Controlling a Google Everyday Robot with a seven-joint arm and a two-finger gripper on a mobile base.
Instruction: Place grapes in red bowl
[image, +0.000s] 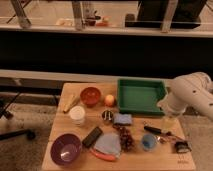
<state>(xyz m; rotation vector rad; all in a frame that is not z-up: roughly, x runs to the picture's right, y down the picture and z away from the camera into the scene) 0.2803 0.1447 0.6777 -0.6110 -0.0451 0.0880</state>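
The grapes (126, 138), a small dark purple-red bunch, lie on the wooden table (75, 165) at front centre, between a grey-blue cloth and a small blue cup (148, 142). The red bowl (90, 95) stands at the back left of the table, left of an orange-yellow fruit (110, 100). My white arm comes in from the right. The gripper (170, 119) hangs over the table's right side, just in front of the green tray's right corner, well right of the grapes and far from the red bowl.
A green tray (141, 83) stands at the back right. A purple bowl (66, 149) is at front left, with a white cup (77, 114) behind it. A blue sponge (122, 119), a black block (92, 136), the cloth (107, 144) and a black tool (157, 131) lie around the grapes.
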